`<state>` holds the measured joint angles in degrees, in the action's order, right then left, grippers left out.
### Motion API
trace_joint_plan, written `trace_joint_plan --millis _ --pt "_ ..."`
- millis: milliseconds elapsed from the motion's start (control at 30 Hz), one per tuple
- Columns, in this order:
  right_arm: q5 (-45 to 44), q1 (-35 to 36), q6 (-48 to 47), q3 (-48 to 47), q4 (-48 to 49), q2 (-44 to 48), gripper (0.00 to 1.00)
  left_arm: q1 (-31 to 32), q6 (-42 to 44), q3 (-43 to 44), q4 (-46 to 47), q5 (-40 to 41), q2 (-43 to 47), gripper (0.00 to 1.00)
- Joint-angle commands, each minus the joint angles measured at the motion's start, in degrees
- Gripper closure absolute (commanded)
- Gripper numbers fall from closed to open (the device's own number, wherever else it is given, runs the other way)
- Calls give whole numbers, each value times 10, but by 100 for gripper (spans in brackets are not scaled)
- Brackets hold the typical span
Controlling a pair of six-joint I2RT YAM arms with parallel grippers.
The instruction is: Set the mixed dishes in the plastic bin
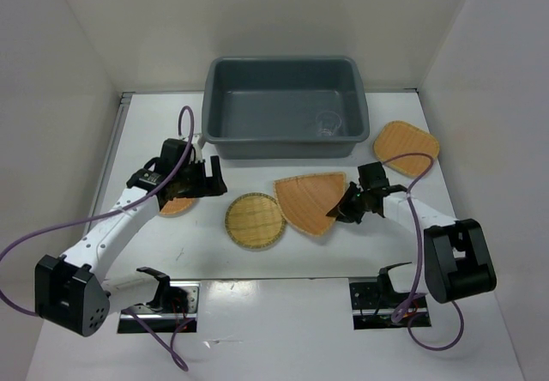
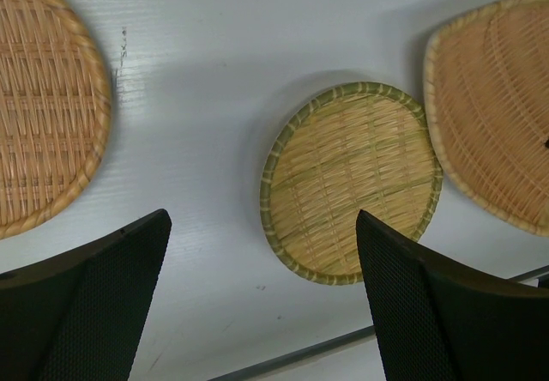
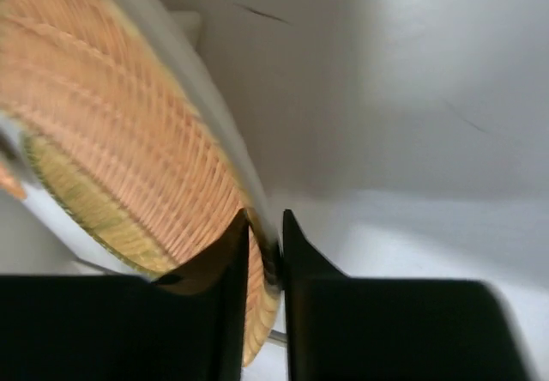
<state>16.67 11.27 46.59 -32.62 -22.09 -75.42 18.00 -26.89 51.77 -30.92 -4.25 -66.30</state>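
Observation:
The dark grey plastic bin (image 1: 283,106) stands at the back with the clear glass cup (image 1: 328,123) inside it. My right gripper (image 1: 347,205) is shut on the right edge of the fan-shaped wicker tray (image 1: 309,201); in the right wrist view its jaws (image 3: 264,252) pinch the tray's rim (image 3: 129,141), which looks tilted up. A green-rimmed round tray (image 1: 255,220) (image 2: 352,179) lies beside it. My left gripper (image 1: 193,179) (image 2: 262,295) is open and empty above the table, beside an orange round tray (image 1: 177,205) (image 2: 43,106). A rounded square tray (image 1: 406,147) lies at the right.
White walls close in the table on the left, back and right. The fan-shaped tray also shows at the right edge of the left wrist view (image 2: 502,106). Purple cables loop from both arms. Two mounting plates sit at the near edge.

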Motion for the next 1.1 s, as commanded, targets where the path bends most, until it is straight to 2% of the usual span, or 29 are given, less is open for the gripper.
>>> trace_joint_plan --millis 0,33,67,200,267,433,567,633,700,733,833,933,1067 --pt "-47 6 -9 12 20 2 90 3 16 22 3 -6 -2 5" --pt "-55 11 -9 12 20 9 99 3 16 22 3 -6 -2 5" --pt "-62 11 -9 6 5 16 100 3 16 22 3 -6 -2 5" --pt "-99 11 3 -7 -52 89 100 3 16 22 3 -6 -8 5" --pt "-88 19 22 -18 -73 112 100 3 16 22 3 -1 -8 5" --pt "-42 38 27 -61 -195 130 100 3 16 22 3 5 -8 5" --pt "18 116 27 -100 -259 136 100 3 16 22 3 5 -8 5" --pt "33 172 40 -153 -278 156 100 3 5 22 -2 32 -8 5" --pt "39 181 55 -194 -285 189 100 3 -17 22 -14 73 -1 5" --pt "39 181 64 -237 -285 189 100 3 -26 22 -21 112 8 5" --pt "14 181 59 -318 -265 150 100 3 -33 47 -27 145 14 4" --pt "-12 181 40 -375 -207 103 100 3 -28 59 -27 145 14 4" --pt "-67 181 -10 -468 -178 10 100 3 -28 59 -27 145 19 4"
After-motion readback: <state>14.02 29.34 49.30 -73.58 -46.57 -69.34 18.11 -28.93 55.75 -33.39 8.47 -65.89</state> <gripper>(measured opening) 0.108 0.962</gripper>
